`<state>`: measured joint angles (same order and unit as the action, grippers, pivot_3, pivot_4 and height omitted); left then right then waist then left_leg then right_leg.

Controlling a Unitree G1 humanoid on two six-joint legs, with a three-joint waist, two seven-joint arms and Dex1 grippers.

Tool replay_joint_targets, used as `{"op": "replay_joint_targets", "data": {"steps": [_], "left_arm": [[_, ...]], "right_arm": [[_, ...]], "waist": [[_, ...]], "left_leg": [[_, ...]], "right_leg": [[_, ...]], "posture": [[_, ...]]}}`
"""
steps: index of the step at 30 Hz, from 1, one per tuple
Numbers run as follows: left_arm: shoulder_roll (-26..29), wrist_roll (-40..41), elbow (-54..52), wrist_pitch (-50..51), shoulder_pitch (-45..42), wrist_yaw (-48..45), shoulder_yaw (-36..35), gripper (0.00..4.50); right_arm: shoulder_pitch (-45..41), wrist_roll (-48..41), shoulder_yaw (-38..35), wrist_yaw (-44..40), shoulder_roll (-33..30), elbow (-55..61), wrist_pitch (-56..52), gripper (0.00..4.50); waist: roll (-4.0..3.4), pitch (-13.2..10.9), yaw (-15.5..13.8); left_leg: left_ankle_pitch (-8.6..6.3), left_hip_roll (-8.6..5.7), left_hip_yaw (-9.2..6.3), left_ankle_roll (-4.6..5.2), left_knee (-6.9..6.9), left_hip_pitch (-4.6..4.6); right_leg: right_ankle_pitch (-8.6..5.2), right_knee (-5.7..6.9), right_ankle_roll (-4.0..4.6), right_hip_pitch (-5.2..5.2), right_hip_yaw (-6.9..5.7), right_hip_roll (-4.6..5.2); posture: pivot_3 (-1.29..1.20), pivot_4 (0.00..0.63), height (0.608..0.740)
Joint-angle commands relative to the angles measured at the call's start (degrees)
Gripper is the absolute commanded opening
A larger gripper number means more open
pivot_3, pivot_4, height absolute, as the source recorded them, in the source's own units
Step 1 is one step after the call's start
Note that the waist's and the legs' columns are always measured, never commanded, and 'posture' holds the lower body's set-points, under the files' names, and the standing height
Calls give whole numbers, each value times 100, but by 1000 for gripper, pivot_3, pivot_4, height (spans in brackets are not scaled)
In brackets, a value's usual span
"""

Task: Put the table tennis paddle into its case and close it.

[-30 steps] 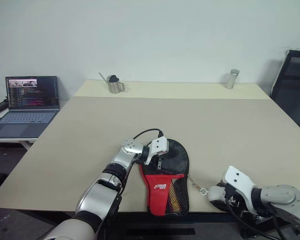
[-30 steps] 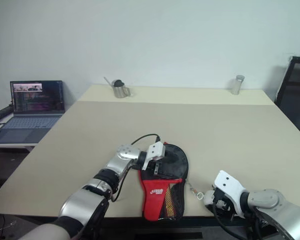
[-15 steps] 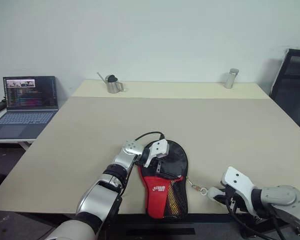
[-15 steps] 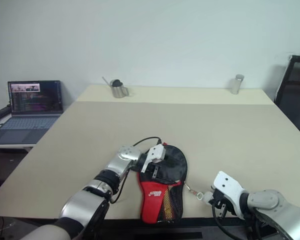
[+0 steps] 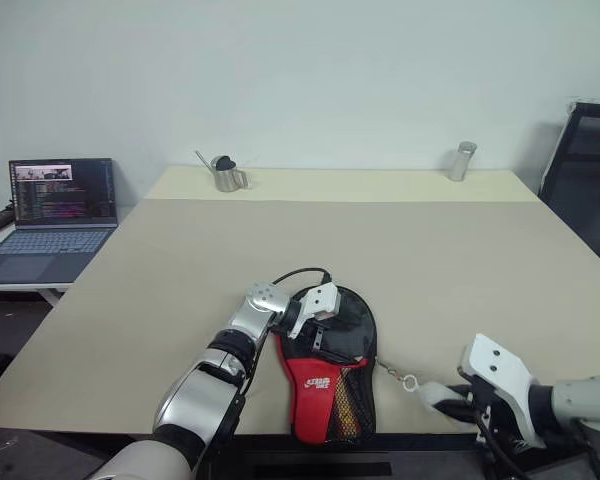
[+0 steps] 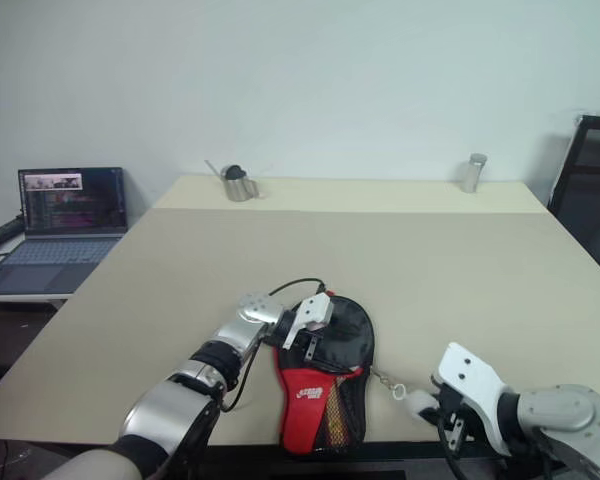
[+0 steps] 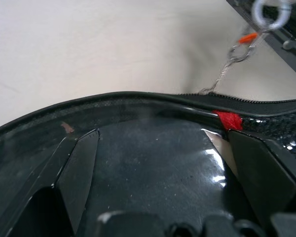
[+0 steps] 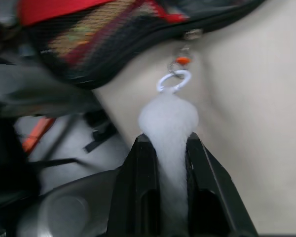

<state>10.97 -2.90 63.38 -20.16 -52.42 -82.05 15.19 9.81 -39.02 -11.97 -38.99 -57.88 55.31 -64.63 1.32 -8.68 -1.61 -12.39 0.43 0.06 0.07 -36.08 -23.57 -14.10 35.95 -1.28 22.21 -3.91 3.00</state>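
Zip pull pinched, case pinned: watch the thin chain.

Your right gripper [image 8: 165,148] is pressed together on the white fluffy tag [image 8: 166,118], which links by ring and chain [image 5: 392,374] to the case [image 5: 332,375] at the lower centre of the frame. Your left gripper [image 5: 318,322] rests spread on the case's black head. The paddle itself shows through the mesh; I judge it is inside. Pull off-line and the soft tag could slip out, or the case could slide off the table [image 5: 450,260].
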Motion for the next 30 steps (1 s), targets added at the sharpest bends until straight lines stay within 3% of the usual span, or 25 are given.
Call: {"op": "replay_joint_targets", "data": {"steps": [1, 7, 14, 18, 30], "left_arm": [[109, -765, 608, 101, 473, 22, 599, 4500], [86, -736, 628, 104, 443, 102, 624, 4500], [102, -723, 660, 117, 402, 177, 634, 4500], [101, -734, 679, 100, 386, 206, 631, 4500], [58, -787, 727, 33, 360, 385, 680, 4500]], "right_arm": [[469, -355, -140, -383, -316, 456, 131, 200], [748, -105, 749, -86, -331, 469, 672, 190], [227, 555, 2127, 134, -49, 158, 956, 189], [314, 384, 2109, 38, -129, 419, 953, 188], [2023, -985, 1566, 157, -2373, 469, 3261, 187]], "waist": [[3, 16, -13], [13, 50, -18], [32, 54, 14], [25, 63, 15], [23, 88, 18]], "left_leg": [[-5, -7, 1, 4, -1, -1], [-33, -48, 3, 39, -10, 3], [-48, -47, -1, 40, -8, 66], [-51, -37, -15, 37, -7, 81], [-57, -35, -10, 28, -7, 102]], "right_leg": [[-4, 0, -6, -1, 0, 1], [-28, -1, -45, -15, 9, 23], [-47, -1, -36, -75, 8, 31], [-63, 0, -13, -91, 9, 51], [-68, 0, -8, -104, 10, 51]], "posture": [[0, 150, 740], [0, 150, 740], [0, 150, 740], [0, 150, 740], [0, 150, 740]]}}
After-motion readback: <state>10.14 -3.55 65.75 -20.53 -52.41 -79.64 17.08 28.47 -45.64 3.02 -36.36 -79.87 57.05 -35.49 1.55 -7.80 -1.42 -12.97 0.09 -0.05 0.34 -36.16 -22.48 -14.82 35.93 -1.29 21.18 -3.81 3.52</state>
